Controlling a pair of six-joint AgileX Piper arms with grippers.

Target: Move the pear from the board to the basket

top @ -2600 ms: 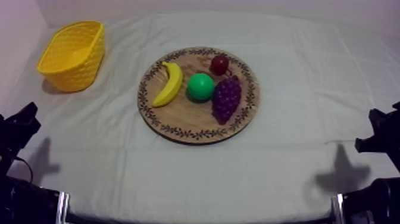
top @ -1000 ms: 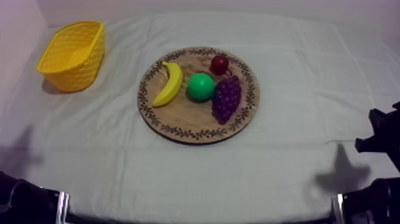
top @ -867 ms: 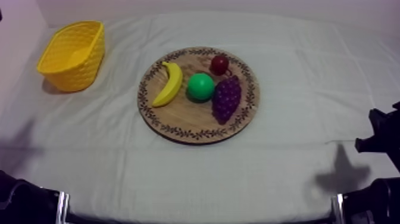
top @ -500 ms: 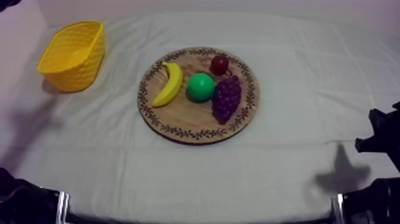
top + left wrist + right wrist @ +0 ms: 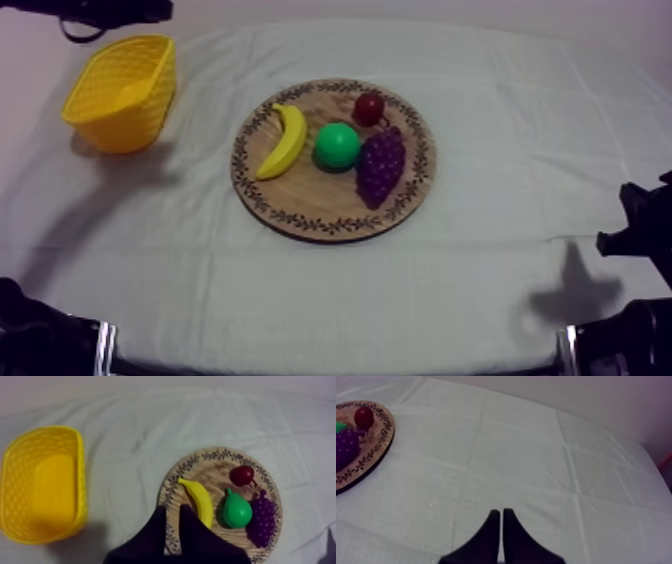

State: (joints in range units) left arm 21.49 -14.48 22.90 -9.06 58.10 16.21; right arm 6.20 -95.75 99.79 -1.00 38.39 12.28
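Note:
The green pear [image 5: 337,146] lies at the middle of the round wooden board [image 5: 300,205], between the banana [image 5: 283,140] and the grapes [image 5: 381,165]. A small red fruit [image 5: 369,108] sits behind them. The yellow basket [image 5: 120,90] stands at the far left with nothing in it. My left arm [image 5: 110,12] hangs high above the basket's far side. From there my left gripper [image 5: 173,508] looks down at the board's near rim beside the banana [image 5: 199,507], its fingers a little apart and holding nothing; the pear [image 5: 236,512] is apart from it. My right gripper [image 5: 501,511] is shut over bare cloth.
My right arm [image 5: 640,225] rests low at the right edge of the table, well clear of the board [image 5: 366,446]. Bare cloth lies between the basket [image 5: 40,483] and the board [image 5: 200,461], and all along the front.
My left arm has left its resting place at the lower left and risen to the upper left, above the basket. Its shadow has swept across the cloth. The fruit and the right arm have not moved.

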